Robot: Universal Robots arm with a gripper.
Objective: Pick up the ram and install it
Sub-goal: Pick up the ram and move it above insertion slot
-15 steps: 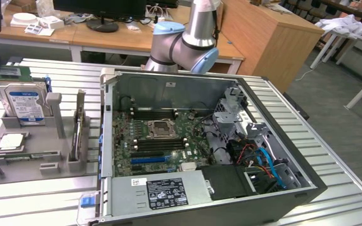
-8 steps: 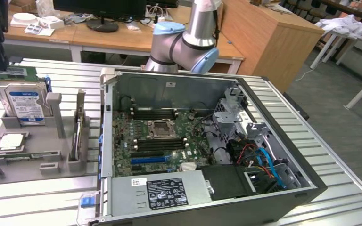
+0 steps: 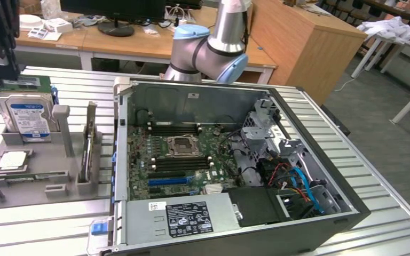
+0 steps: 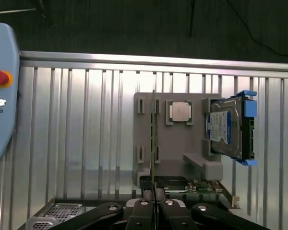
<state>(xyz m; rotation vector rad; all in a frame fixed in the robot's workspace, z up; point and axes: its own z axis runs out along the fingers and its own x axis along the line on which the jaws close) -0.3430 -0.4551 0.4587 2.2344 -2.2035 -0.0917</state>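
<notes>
Here the claw is clamped on the ram, held edge-on above the grey tray on the counter, near the blue-labelled drive; the open case stands beside the tray; a pendant reads "UNIVERSAL ROBOTS"

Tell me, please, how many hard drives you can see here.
1. The hard drive stands upright in the grey holder on the exterior view's left, beside the open case; more may be hidden in the case's bays.
</notes>
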